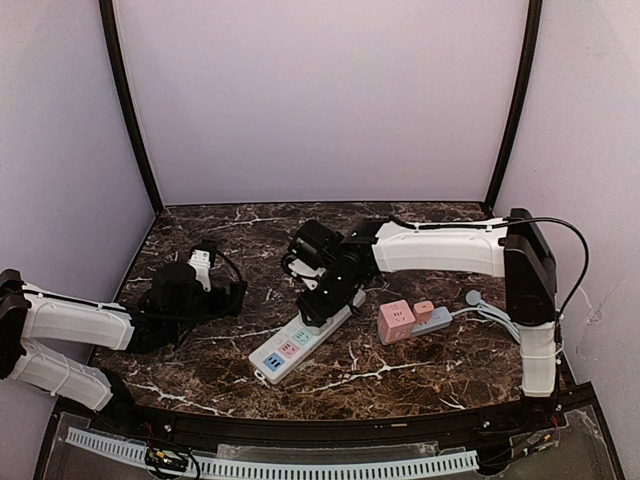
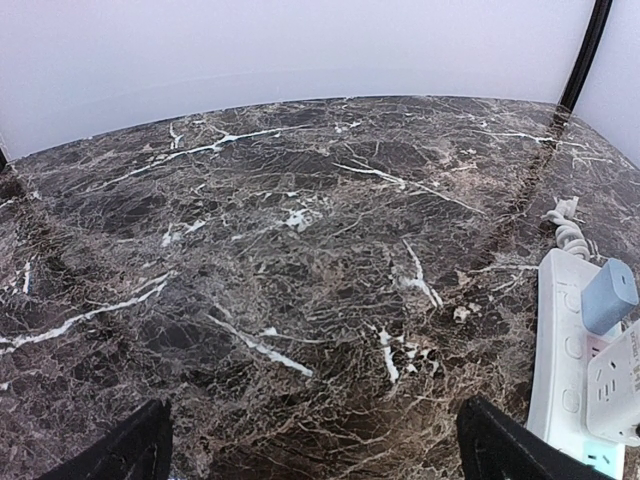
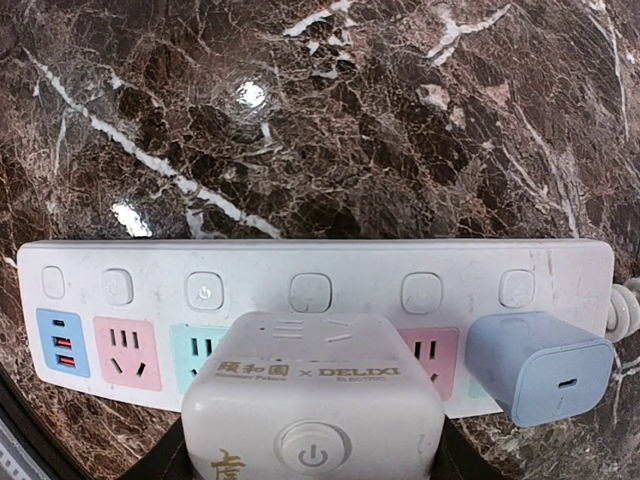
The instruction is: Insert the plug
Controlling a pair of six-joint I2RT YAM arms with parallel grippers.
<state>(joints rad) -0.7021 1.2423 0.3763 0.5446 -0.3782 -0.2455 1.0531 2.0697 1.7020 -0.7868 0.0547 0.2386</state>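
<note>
Dark veined marble tabletop (image 1: 400, 385) is seen beneath it all: the white cube-shaped adapter plug (image 3: 312, 400) is clamped in the jaws of the right gripper (image 1: 325, 297) and held over the middle sockets of the long white power strip (image 3: 150, 270), beside a pale blue charger (image 3: 540, 365) plugged in near its end. The left gripper (image 2: 320, 455) is parked well apart, jaws spread wide.

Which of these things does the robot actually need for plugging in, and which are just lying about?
In the job: white power strip, white cube plug, right tool gripping it.

Lying about: blue charger already in the strip, pink cube socket, grey strip beside it, open left tool.
</note>
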